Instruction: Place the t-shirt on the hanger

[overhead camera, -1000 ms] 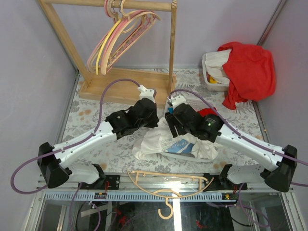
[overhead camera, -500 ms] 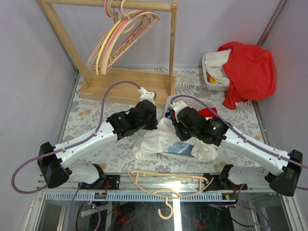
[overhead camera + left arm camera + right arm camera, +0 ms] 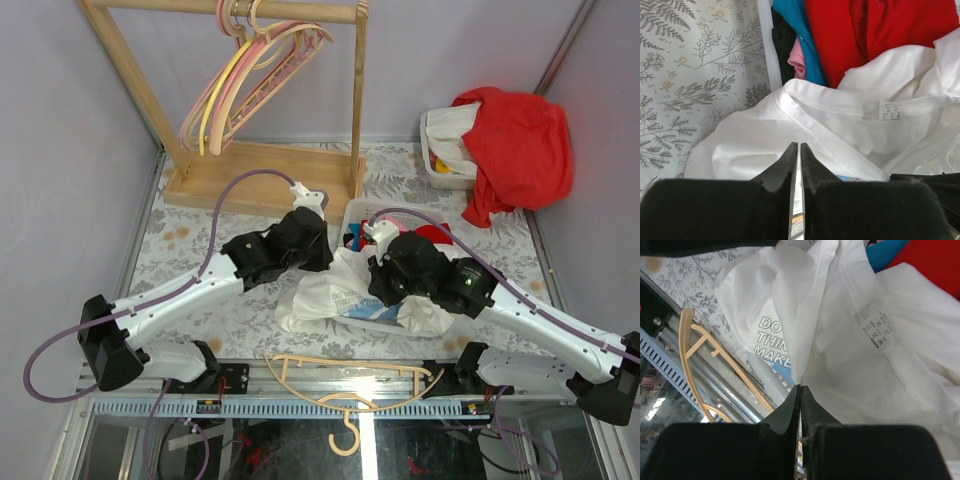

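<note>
The white t-shirt (image 3: 335, 295) lies crumpled over a bin of clothes between both arms, blue print partly showing. My left gripper (image 3: 328, 255) is shut at its upper edge; in the left wrist view the fingertips (image 3: 799, 145) hover over cloth just below the collar of the t-shirt (image 3: 840, 125). My right gripper (image 3: 385, 290) is shut on a fold of the t-shirt (image 3: 850, 365), the cloth gathering into its tips (image 3: 800, 386). The peach-beige hanger (image 3: 350, 372) lies flat along the near table edge, apart from the shirt, and its arm (image 3: 715, 355) shows in the right wrist view.
A white bin (image 3: 767, 50) of red, blue and pink clothes (image 3: 430, 235) sits partly under the shirt. A wooden rack (image 3: 260, 175) with pink and yellow hangers (image 3: 250, 70) stands at the back left. A red garment (image 3: 515, 140) drapes over a bin at the back right.
My right arm has moved toward the near table edge over the shirt, and its gripper has gone from open to shut on the cloth. The left arm has hardly moved.
</note>
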`<act>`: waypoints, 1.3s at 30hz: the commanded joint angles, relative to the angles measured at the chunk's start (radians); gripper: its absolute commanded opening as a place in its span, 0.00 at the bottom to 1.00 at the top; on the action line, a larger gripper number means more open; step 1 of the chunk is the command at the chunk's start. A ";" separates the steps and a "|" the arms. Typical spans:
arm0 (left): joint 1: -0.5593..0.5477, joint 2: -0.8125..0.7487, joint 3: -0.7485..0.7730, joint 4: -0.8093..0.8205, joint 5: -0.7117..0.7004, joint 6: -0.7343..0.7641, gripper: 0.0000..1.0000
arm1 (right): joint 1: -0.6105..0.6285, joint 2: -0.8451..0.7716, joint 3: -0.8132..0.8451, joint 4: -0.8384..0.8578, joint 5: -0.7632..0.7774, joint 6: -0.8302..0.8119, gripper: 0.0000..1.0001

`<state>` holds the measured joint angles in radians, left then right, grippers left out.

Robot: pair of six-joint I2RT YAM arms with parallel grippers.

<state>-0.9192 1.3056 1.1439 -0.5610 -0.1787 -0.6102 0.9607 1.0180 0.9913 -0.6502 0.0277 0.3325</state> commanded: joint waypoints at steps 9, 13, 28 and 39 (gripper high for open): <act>-0.040 0.013 -0.006 0.091 0.053 -0.032 0.16 | -0.004 -0.033 -0.080 0.053 -0.136 0.032 0.00; -0.075 0.029 -0.015 0.092 0.051 -0.049 0.28 | -0.004 -0.068 -0.134 0.087 -0.176 0.062 0.00; -0.096 0.026 -0.078 0.114 0.008 -0.092 0.32 | -0.004 -0.106 -0.220 0.115 -0.224 0.082 0.00; -0.097 0.114 -0.022 0.122 0.004 -0.091 0.51 | -0.003 -0.126 -0.211 0.108 -0.226 0.079 0.00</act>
<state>-1.0111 1.4002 1.0821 -0.4927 -0.1471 -0.6975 0.9607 0.9066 0.7612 -0.5472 -0.1646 0.4103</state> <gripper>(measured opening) 0.500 0.009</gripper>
